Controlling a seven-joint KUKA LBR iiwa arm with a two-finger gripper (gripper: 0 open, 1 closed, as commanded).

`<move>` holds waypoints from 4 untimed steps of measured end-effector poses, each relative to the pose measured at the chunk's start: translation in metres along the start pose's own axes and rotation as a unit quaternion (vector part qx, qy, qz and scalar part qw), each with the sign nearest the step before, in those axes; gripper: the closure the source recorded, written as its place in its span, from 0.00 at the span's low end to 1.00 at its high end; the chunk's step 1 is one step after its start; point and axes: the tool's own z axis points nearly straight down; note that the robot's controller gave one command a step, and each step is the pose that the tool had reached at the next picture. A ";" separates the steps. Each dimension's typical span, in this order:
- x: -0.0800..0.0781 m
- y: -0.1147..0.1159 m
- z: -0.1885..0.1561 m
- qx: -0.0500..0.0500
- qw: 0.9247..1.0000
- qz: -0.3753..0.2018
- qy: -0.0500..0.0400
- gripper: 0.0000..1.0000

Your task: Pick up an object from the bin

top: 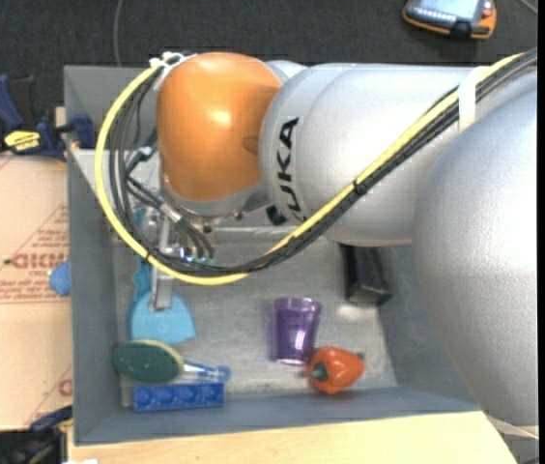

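Pale-blue plastic piece [168,325] by the bin's [94,346] left wall lies under the gripper [161,298], likely for grasping; I cannot tell how wide the gripper is.

This looks like a robotics lab or test cell. A big silver industrial arm [379,162] carrying its maker's lettering leans over a grey metal bin [94,259]. Yellow and black cables [106,167] loop just above the jaws. Well away from them, outside the bin, an orange-and-black handheld control unit [449,10] lies on a dark surface [60,17].

Cup [296,329] left of pepper [335,369]; brush [147,361] just behind brick [181,396], far left
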 end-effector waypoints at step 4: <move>0.051 -0.065 0.081 0.001 0.999 -0.048 0.000 1.00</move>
